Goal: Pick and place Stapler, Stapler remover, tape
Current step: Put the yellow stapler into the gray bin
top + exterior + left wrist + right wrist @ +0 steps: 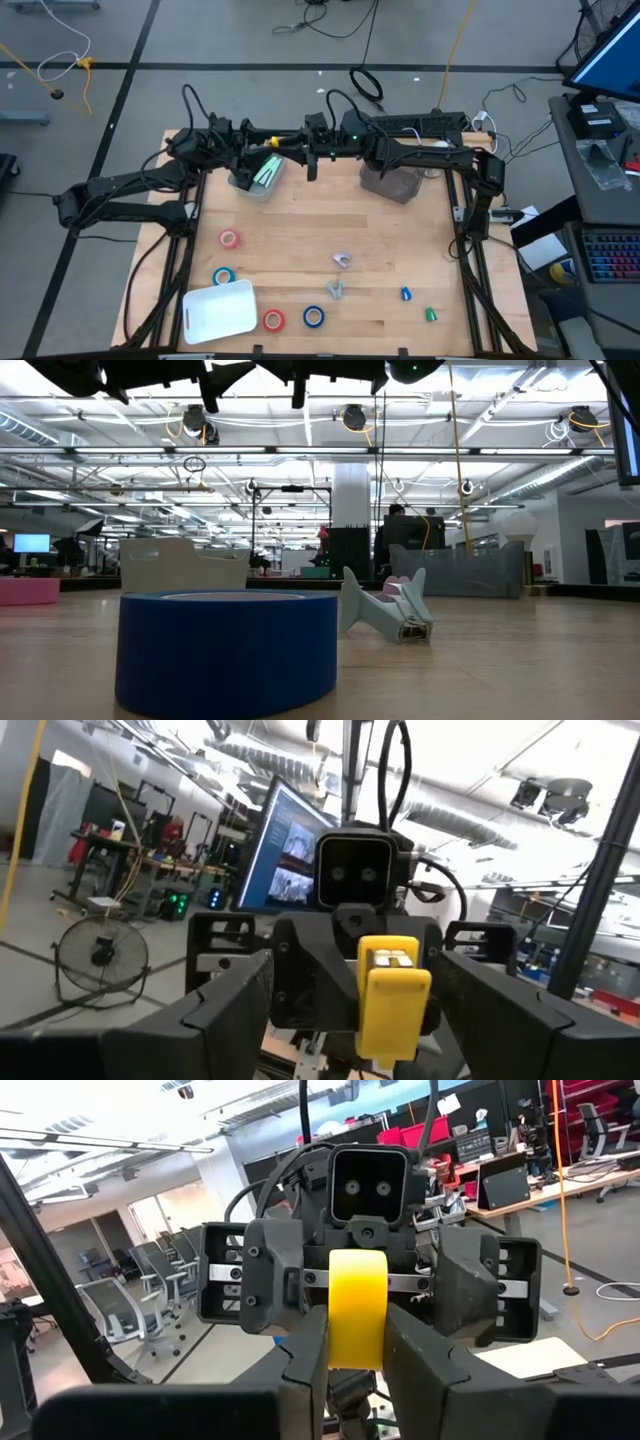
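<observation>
**Operator:** What do you see from up high?
**Helper:** Your two arms meet over the far middle of the desk (pixel 400 235). The left pincer (pixel 286 144) and the right pincer (pixel 316 152) point at each other, very close. Four tape rolls (pixel 229 238) lie on the near left, two red and two blue, around a white tray (pixel 220 310). Two stapler removers (pixel 342 260) lie near the middle, well apart from both pincers.

**Operator:** And from down low?
**Helper:** A blue tape roll (pixel 227 650) sits big at the near left. One stapler remover (pixel 385 610) lies behind it, to the right.

**Operator:** What about the left wrist?
**Helper:** Your left pincer has its fingers (pixel 235 1010) spread wide. The right pincer faces it, with a yellow thing (pixel 392 990) at its front.

**Operator:** And the right wrist?
**Helper:** Your right pincer is pinching the yellow thing from both sides. Just past it, the left pincer is wide open.
</observation>
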